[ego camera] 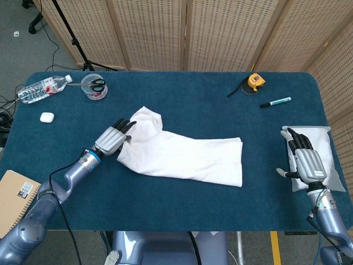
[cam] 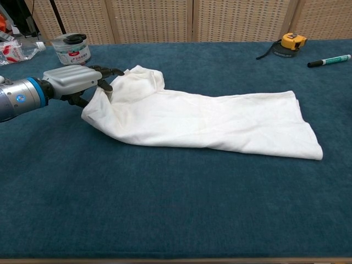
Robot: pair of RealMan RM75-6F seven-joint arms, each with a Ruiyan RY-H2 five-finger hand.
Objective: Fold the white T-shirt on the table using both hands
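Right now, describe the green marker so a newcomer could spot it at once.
Go to the far right corner of the blue table. There a slim green marker lies flat, just right of the yellow tape measure. It is the only thin, pen-shaped thing there.

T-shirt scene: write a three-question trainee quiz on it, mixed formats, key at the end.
1. True or false: the left hand grips the white T-shirt at its left end.
2. The right hand rests on: A) the tape measure B) a white plastic bag C) the T-shirt.
3. Fill in: the scissors stand in a clear ____ near the water bottle.

Key: 1 true; 2 B; 3 container.
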